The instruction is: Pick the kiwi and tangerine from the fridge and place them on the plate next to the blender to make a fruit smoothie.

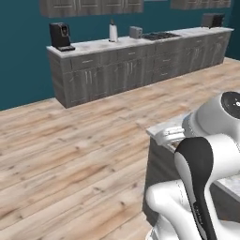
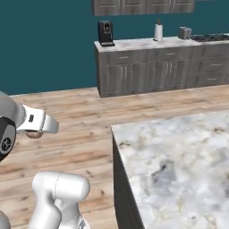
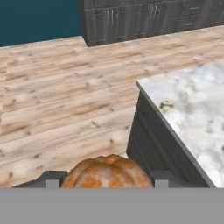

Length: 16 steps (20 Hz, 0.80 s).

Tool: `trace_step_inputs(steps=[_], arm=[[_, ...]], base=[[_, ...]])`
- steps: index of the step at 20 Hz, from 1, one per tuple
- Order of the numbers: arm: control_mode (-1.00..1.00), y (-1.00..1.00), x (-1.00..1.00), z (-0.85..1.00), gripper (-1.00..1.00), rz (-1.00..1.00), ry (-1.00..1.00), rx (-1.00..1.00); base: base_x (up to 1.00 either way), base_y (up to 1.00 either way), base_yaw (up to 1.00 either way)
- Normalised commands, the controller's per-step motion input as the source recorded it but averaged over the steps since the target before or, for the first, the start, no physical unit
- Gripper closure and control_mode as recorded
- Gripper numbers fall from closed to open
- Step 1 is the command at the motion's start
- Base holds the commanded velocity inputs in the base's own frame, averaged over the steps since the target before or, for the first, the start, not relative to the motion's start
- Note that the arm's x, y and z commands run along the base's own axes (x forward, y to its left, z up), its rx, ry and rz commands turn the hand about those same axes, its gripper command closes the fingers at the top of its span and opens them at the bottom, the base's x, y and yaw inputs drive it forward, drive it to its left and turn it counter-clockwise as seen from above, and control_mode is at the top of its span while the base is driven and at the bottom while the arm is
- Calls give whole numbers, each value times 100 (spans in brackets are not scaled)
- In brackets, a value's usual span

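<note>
A: In the left base view, what is the arm [image 1: 206, 187] doing?

B: It is rising at the near right, beside the island [image 1: 161, 133]. Far across the wood floor, the counter [image 1: 140, 44] is carrying a coffee machine [image 1: 60, 36].

A: And from the right base view?

B: The marble island top [image 2: 179, 156] is spreading across the near right. The hand is reaching out at the left edge, over the floor, with something orange-brown just showing under it, likely the tangerine [image 2: 32, 133].

A: Does the hand view settle that?

B: Yes. The gripper [image 3: 103, 180] is clamping the tangerine between its two tips, fruit bulging up between them, so it rides securely while being carried. The hand is looking toward the island corner, likely heading for the plate; neither plate nor blender can be made out here.
</note>
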Motion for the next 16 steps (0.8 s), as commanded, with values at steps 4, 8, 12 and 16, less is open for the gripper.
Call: trace_step_inputs(steps=[4,8,12,16], arm=[[100,0,0,0,100,0,0,0],[100,0,0,0,100,0,0,0],[100,0,0,0,100,0,0,0],[100,0,0,0,100,0,0,0]], base=[[100,63,0],[100,54,0],[100,61,-5],[100,49,-34]])
